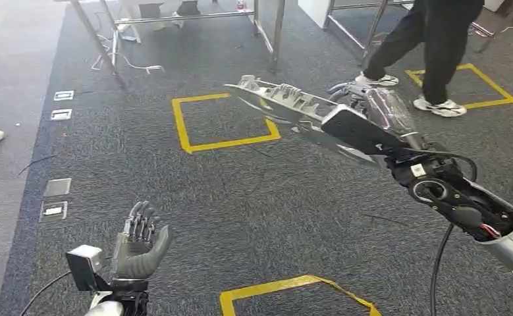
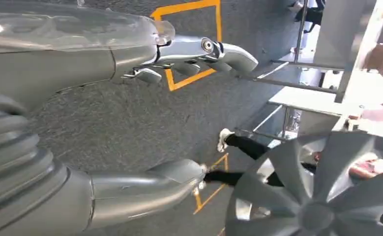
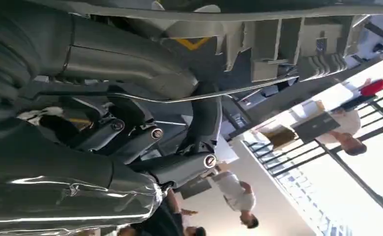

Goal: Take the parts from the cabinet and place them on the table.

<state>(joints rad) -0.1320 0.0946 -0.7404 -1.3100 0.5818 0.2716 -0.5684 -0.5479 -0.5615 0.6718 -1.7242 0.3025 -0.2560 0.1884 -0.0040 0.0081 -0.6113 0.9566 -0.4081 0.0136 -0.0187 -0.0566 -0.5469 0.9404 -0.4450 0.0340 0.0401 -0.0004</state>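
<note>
Low in the head view, the left robot hand is held upright over the grey carpet, its fingers spread and holding nothing. From the left wrist camera its thumb and fingers stand well apart, with bare carpet between them.

Out to the right, the right robot hand grips a large silver-grey wheel cover, a ribbed plastic disc held tilted above the carpet, stretching from the hand toward the left. From the left wrist camera the same cover shows its spoked face. From the right wrist camera the dark fingers curl around the cover's thin rim, and its ribbed back runs along the edge of the picture.

Yellow tape squares mark the carpet, one just beneath the cover, another near the camera. A person in black trousers and white shoes stands beyond the right robot hand. Metal table legs rise at the far side of the carpet.
</note>
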